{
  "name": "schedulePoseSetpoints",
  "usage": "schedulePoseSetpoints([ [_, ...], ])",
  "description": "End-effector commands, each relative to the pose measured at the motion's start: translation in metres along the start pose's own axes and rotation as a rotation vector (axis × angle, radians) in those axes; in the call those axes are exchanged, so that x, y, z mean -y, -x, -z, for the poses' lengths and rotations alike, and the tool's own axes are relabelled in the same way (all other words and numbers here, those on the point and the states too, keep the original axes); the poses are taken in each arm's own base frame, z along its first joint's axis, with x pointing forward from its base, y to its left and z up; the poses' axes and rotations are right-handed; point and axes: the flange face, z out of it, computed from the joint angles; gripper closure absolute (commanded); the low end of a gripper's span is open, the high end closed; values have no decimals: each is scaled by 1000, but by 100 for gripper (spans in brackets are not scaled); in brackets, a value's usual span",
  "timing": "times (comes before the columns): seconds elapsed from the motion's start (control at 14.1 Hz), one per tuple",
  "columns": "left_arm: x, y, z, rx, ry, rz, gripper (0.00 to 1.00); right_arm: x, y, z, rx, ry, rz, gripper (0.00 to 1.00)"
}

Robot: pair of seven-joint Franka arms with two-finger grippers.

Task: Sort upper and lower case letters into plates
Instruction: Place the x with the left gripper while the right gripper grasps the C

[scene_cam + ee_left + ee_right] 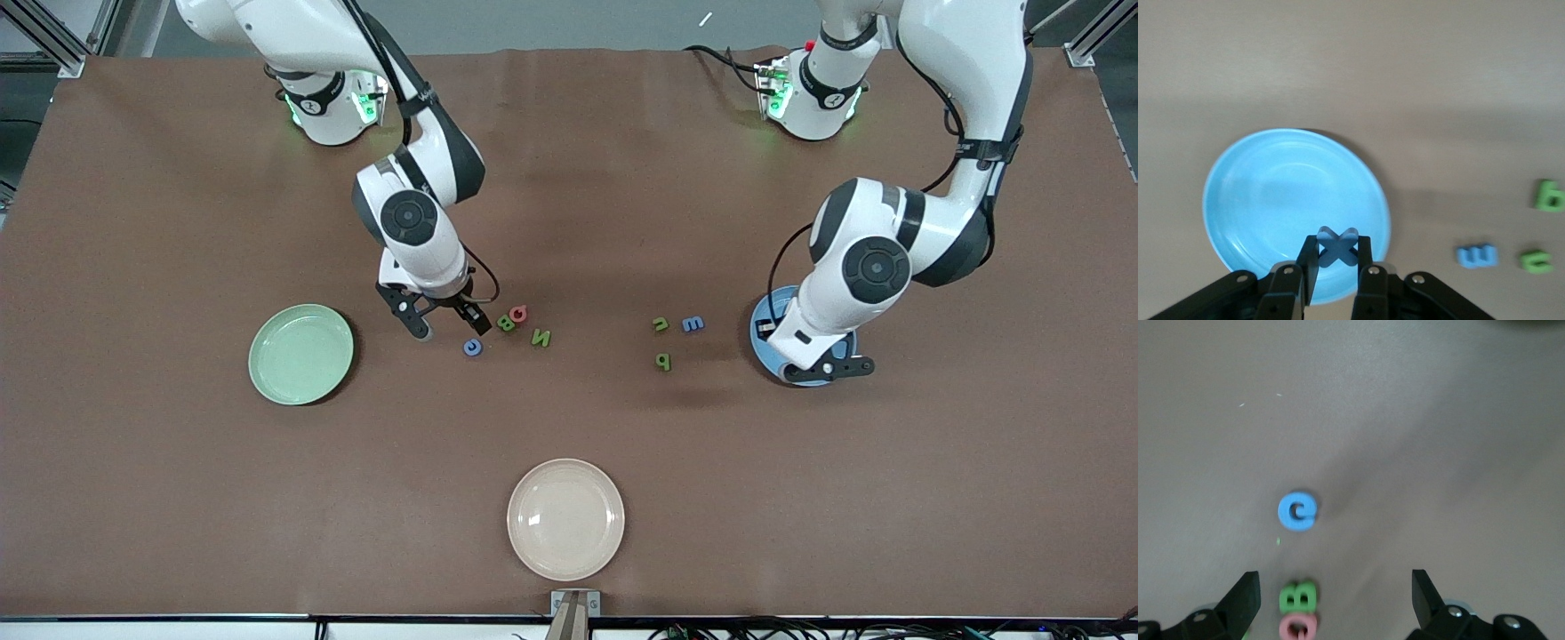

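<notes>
Left gripper hangs over the blue plate at the left arm's end of the table, fingers pinched tight on the blue x. The x is clear of the plate, in the air above its rim.

Right gripper is low over the table beside the capitals, fingers spread wide, nothing between them. Blue G lies on the table just beside it. Green B and red Q touch each other; green N sits just beside B, slightly nearer the front camera.

Lowercase group sits between the capitals and the blue plate: blue m, hooked green n beside it, green b or q nearer the camera.

Mint plate toward the right arm's end. Cream plate nearest the camera.
</notes>
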Motion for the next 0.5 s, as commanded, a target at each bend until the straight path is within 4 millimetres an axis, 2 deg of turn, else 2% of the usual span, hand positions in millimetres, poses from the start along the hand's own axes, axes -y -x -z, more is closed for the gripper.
schedulePoseSetpoints([
  [0.0, 17, 22, -25, -60, -13, -44, 86, 4, 1, -9, -1, -14, -36, 3],
  [0.14, 25, 31, -49, -87, -15, -62, 86, 7, -3, -8, -8, -42, -38, 4],
  [0.21, 29, 35, -60, -101, -11, -67, 86, 8, -7, -14, -13, -43, -40, 6],
  [0.42, 37, 48, -89, -111, -9, -88, 85, 16, -25, -20, -23, -61, -63, 10],
])
